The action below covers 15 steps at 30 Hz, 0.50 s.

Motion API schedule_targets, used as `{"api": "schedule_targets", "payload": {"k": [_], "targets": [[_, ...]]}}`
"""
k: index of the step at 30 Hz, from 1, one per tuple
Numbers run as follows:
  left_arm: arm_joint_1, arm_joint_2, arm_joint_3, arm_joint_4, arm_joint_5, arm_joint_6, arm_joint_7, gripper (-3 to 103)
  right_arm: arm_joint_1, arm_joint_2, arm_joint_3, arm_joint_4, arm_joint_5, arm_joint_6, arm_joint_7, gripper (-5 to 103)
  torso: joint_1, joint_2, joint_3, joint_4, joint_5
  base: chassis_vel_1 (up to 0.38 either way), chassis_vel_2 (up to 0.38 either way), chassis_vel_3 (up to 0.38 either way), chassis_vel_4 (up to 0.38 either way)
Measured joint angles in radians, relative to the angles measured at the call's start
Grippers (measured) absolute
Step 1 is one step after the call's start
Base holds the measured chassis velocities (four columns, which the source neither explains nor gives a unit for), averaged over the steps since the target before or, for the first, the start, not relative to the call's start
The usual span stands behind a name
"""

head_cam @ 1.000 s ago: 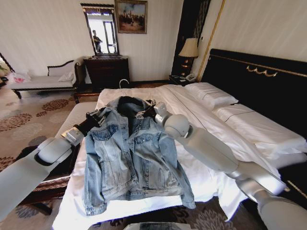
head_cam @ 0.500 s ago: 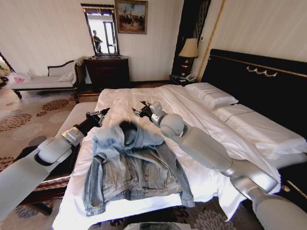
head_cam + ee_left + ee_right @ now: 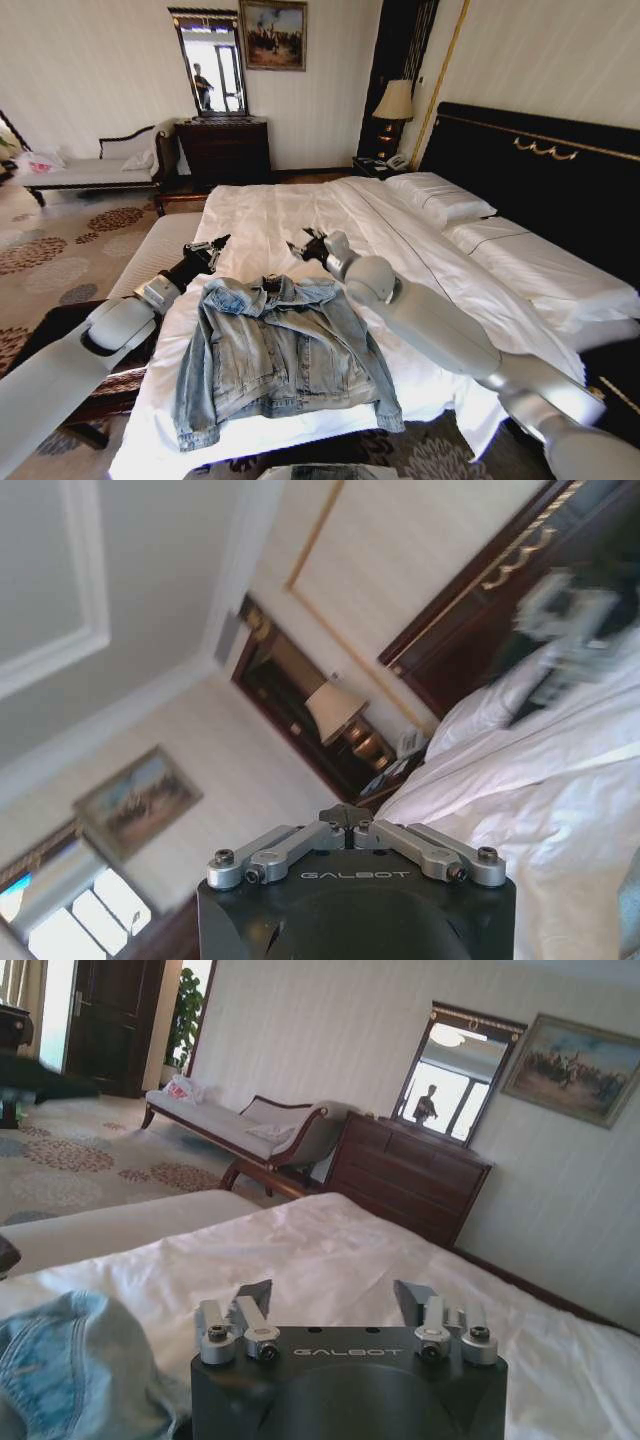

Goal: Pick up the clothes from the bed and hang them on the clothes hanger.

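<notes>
Both end effectors, left [image 3: 212, 246] and right [image 3: 303, 244], empty above crumpled clothes [image 3: 275, 350].

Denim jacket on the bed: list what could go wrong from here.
The denim jacket lies crumpled on the bed, its collar bunched, so a regrasp may catch only one layer. Both end effectors, left and right, sit beyond the collar holding nothing; closing there would likely pinch sheet instead. No hanger can be made out clearly, so hanging may stall.

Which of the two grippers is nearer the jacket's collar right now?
The right gripper, hovering beside the collar end of the denim jacket. The left gripper hangs farther off to the side, over bare sheet.
</notes>
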Motion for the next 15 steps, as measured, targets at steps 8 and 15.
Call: {"api": "schedule_targets", "payload": {"k": [8, 15], "targets": [[0.036, -0.057, -0.041, 0.010, -0.174, 0.115, -0.060, 16, -0.056, -0.029, -0.001, 0.012, 0.036, 0.020, 0.007, 93, 0.000, 0.000, 0.000, -0.0001, -0.0002, 0.000, 0.000, 0.000, 0.000], [0.249, -0.191, -0.253, -0.047, -0.275, 0.188, -0.112, 43, -0.014, -0.003, -0.093, -0.051, 0.117, 0.018, -0.013, 100, 0.000, 0.000, 0.000, -0.0001, -0.0001, 0.000, 0.000, 0.000, 0.000]]}}
